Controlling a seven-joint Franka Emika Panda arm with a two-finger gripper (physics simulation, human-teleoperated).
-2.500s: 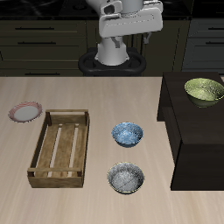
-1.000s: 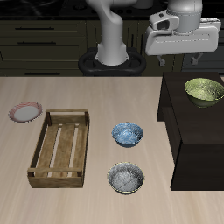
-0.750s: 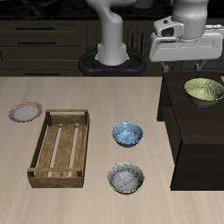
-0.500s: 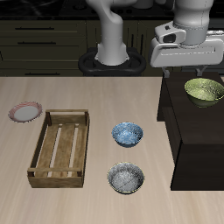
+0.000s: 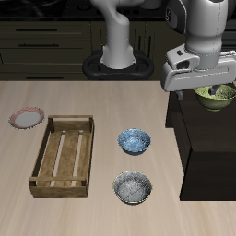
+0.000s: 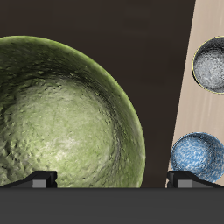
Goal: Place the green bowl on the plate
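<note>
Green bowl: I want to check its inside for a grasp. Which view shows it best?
The wrist view: the green bowl fills it, mottled inside plain. In the exterior view, the end effector hides the back part of it.

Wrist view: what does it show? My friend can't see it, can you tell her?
A big green bowl fills most of the picture, sitting on a dark surface. Beside it, on the pale table, are a grey-white speckled bowl and a blue patterned bowl.

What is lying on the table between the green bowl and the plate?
In the exterior view, the wooden crate and the blue bowl lie between the green bowl and the plate.
</note>
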